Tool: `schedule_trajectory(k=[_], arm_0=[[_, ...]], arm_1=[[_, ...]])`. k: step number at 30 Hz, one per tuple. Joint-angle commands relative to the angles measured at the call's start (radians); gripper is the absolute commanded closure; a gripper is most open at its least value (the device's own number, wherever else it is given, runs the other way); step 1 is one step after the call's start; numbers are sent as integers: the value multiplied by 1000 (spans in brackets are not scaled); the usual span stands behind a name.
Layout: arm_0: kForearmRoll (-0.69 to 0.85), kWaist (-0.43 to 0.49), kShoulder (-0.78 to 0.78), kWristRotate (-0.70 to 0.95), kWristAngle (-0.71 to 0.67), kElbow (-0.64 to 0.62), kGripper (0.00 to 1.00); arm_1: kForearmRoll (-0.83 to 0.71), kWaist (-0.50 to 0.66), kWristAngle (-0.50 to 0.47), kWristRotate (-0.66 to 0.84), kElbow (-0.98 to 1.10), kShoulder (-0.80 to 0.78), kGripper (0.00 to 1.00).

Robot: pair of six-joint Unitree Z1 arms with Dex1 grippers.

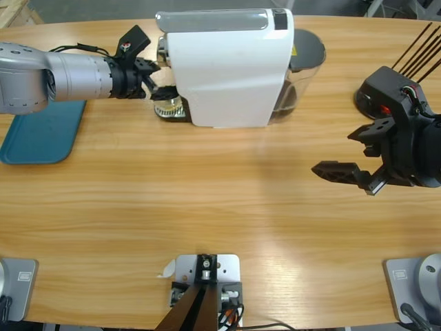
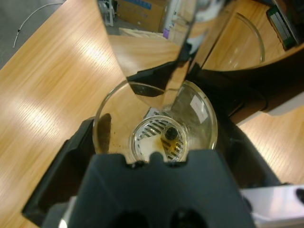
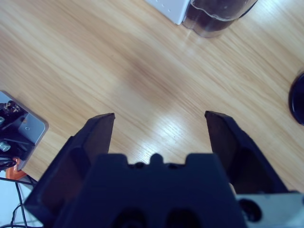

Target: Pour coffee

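A white coffee machine [image 1: 227, 69] stands at the back of the table. Under its chrome spout [image 2: 166, 71] sits a clear glass cup [image 2: 111, 118], on the drip grate [image 1: 169, 109]. A thin trace of tan-brown coffee [image 2: 159, 153] lies at the cup's bottom. My left gripper [image 1: 160, 84] [image 2: 156, 128] reaches in from the left, shut on the glass, one black jaw on each side. My right gripper [image 1: 341, 150] [image 3: 160, 116] hangs open over bare wood at the right, holding nothing.
A blue tray [image 1: 41, 131] lies at the left edge under the left arm. The machine's dark tank [image 1: 306, 55] [image 3: 216, 16] is at its right end. A black base with thin rods [image 1: 379, 86] stands at the back right.
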Motion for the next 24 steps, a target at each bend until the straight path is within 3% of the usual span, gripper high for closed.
schedule_trajectory(k=[1, 8, 13, 20, 24], arm_0=[[-19, -13, 36, -7, 8, 22, 4], [-19, -13, 11, -7, 8, 50, 4], [12, -13, -115, -15, 17, 125, 4], [273, -16, -367, -37, 13, 139, 4], [569, -21, -562, -118, 14, 72, 4]], arm_1=[[7, -13, 16, -9, 36, -8, 148], [7, -13, 20, -9, 39, -10, 150], [4, -13, 27, -9, 40, -7, 147], [-3, -12, 27, -9, 42, 8, 148], [12, -12, 22, -9, -15, -15, 147]])
